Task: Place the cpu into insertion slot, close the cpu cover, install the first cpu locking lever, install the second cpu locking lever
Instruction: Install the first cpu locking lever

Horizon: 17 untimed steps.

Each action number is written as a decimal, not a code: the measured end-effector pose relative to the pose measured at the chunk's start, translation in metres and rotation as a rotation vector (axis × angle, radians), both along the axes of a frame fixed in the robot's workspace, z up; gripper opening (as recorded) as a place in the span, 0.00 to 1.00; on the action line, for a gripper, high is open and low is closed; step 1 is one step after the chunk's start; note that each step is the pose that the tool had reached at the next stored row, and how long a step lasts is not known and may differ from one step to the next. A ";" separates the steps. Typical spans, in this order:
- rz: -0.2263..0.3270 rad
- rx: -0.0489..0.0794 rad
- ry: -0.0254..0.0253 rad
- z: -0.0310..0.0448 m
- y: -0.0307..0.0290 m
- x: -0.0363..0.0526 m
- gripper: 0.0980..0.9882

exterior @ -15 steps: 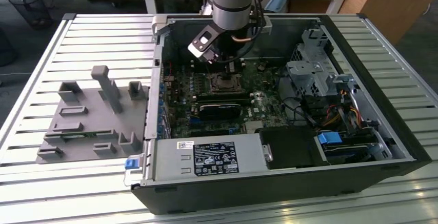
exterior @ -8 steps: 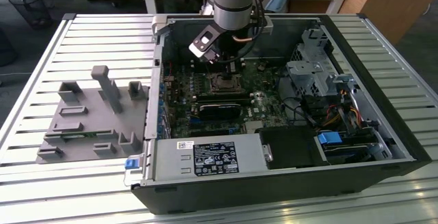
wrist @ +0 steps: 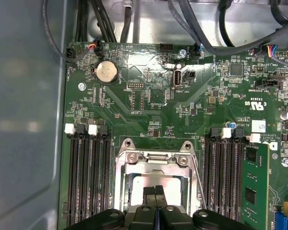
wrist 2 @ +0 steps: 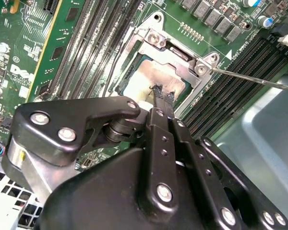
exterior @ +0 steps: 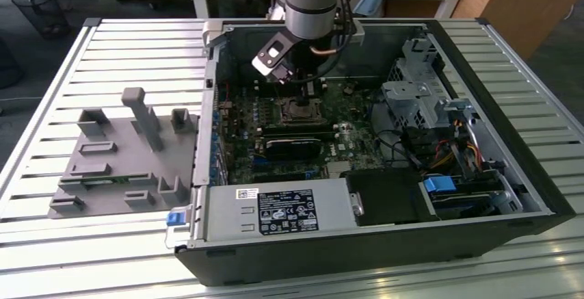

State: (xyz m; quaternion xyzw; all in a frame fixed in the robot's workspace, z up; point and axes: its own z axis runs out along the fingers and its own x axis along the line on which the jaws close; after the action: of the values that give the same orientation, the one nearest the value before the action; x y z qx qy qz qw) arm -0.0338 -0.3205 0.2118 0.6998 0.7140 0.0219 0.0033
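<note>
The small flat silver-grey square cpu (wrist 2: 145, 80) lies in the square black insertion slot (exterior: 299, 111), and the thin silver-grey metal cpu cover (wrist 2: 133, 55), a frame with a large window, appears to be down around it. The black two-fingered hand (wrist 2: 161, 93) is closed with nothing seen between its fingers. Its tips are on or just above the chip's bare top, and I cannot tell which.

I judge the chip light, stiff and smooth-topped, so it would slip under a flat pinch. The contacts beneath it are delicate, so its edges are the safe hold. The cover is thin sheet and would likely flex. A thin steel locking lever (wrist 2: 252, 80) stands out free beside the socket. It looks springy and is probably best taken near its free end.

Long black memory slots (wrist: 89, 177) flank the socket closely on both sides. In the exterior view, inside the open black computer case (exterior: 365, 251), a silver power supply box (exterior: 273, 210) sits at six o'clock from the slot and a bundle of coloured cables (exterior: 456, 152) at three. A grey plastic fixture (exterior: 128, 148) rests on the slatted metal desk (exterior: 55, 244) at nine o'clock.
</note>
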 end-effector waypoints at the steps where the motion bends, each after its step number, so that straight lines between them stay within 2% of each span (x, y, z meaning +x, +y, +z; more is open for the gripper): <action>1: 0.000 0.000 0.0000 0.0004 0.0000 0.0000 0.03; 17: 0.000 0.000 0.0001 0.0132 0.0000 0.0000 0.03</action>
State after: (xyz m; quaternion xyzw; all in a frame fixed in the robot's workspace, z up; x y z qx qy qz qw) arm -0.0339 -0.3206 0.2250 0.6998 0.7140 0.0218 0.0033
